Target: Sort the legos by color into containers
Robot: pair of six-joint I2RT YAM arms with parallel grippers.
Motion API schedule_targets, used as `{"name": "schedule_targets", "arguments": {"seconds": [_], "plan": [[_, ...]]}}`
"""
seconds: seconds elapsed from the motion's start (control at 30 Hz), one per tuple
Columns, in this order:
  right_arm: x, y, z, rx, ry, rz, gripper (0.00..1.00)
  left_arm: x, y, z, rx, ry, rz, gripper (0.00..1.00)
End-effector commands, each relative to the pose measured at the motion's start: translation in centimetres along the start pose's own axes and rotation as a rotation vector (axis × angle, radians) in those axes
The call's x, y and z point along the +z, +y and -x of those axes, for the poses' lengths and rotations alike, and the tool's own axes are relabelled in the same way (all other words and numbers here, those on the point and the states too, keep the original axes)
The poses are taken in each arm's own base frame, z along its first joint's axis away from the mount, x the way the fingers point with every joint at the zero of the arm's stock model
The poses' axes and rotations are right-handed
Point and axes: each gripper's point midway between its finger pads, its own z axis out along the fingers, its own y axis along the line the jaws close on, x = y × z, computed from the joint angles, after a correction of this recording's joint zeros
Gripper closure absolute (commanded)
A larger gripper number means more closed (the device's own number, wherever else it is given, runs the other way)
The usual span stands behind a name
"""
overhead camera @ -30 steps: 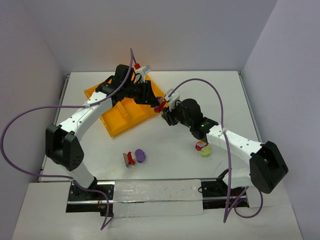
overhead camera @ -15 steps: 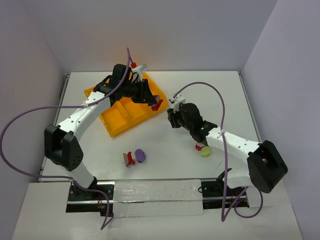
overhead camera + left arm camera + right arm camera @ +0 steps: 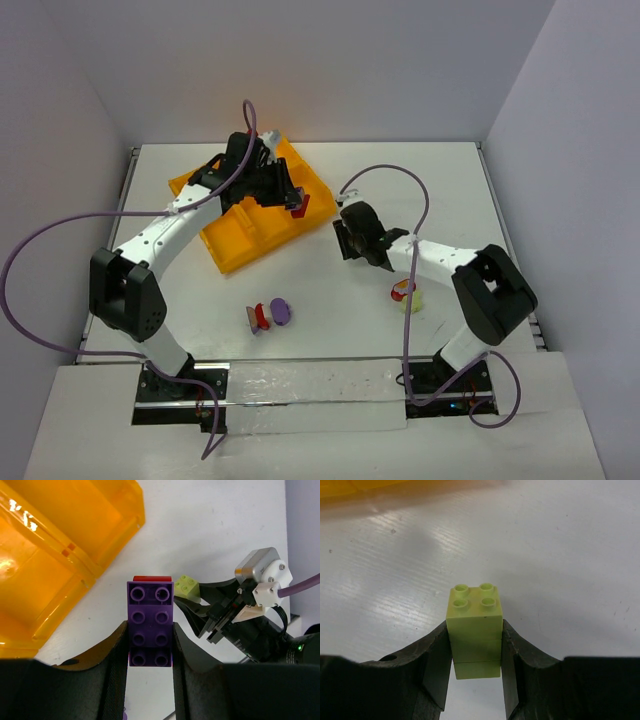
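My left gripper is shut on a purple lego with a red lego stuck to its far end. In the top view the left gripper holds them at the right edge of the orange-yellow tray. My right gripper is shut on a yellow-green lego stack, just above the white table. In the top view the right gripper is to the right of the tray. The left wrist view also shows the yellow-green lego in the right gripper's fingers.
A red and purple lego cluster lies on the table near the front. A red and yellow-green cluster lies under the right forearm. The tray's cells show empty in the left wrist view. Walls enclose the table.
The two grippers met on one cluster and have pulled apart. The left one moved left toward the tray with the purple and red legos. The right one drew back with the yellow-green stack.
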Motion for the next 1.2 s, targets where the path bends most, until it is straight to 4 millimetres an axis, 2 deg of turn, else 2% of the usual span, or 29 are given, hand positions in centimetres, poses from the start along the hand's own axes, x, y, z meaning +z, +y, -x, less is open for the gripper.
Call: {"name": "schedule_targets", "arguments": {"seconds": [0.0,0.1,0.13,0.2,0.33,0.37,0.43,0.57,0.67,0.73,0.83,0.97,1.1,1.13,1.17], "plan": [[0.6,-0.5,0.6,0.055,0.040,-0.054,0.51,-0.2,0.8,1.9,-0.039,-0.096,0.058,1.00],[0.8,-0.5,0.4,0.064,0.052,-0.058,0.44,-0.2,0.9,1.9,-0.041,-0.098,0.060,1.00],[0.6,-0.5,0.8,0.070,0.047,-0.059,0.38,-0.1,0.8,1.9,-0.035,-0.095,0.055,1.00],[0.0,-0.5,1.6,0.073,0.029,-0.056,0.33,0.2,0.9,1.5,-0.029,-0.079,0.050,1.00],[-3.2,-0.9,5.5,0.090,-0.079,-0.048,0.32,1.1,1.7,0.8,-0.043,-0.056,0.070,1.00],[-3.5,-0.9,5.9,0.092,-0.089,-0.045,0.32,1.2,1.7,0.7,-0.044,-0.053,0.070,1.00],[-5.9,-0.4,8.4,0.115,-0.182,0.004,0.32,1.3,1.5,0.9,-0.049,-0.062,0.050,1.00],[-9.5,2.2,12.1,0.167,-0.326,0.185,0.32,1.8,0.6,0.8,-0.059,-0.053,-0.008,1.00],[-11.0,4.6,13.2,0.235,-0.364,0.330,0.32,2.1,-0.1,0.8,-0.085,-0.050,-0.047,1.00],[-11.9,6.6,13.6,0.229,-0.363,0.456,0.31,2.1,-1.0,0.5,-0.106,-0.040,-0.099,1.00],[-13.2,8.5,14.4,0.232,-0.404,0.584,0.32,1.6,-2.4,0.3,-0.122,-0.022,-0.196,1.00],[-14.9,8.2,14.9,0.263,-0.448,0.670,0.31,-0.2,-3.9,0.5,-0.117,-0.011,-0.374,1.00],[-16.1,6.3,14.4,0.322,-0.474,0.762,0.27,-1.8,-3.9,0.2,-0.114,-0.014,-0.481,1.00],[-16.4,5.1,15.0,0.352,-0.505,0.776,0.26,-2.6,-4.4,0.7,-0.109,-0.033,-0.517,1.00],[-16.7,5.3,14.5,0.353,-0.492,0.829,0.25,-3.3,-5.0,0.9,-0.095,-0.045,-0.568,1.00]]}}
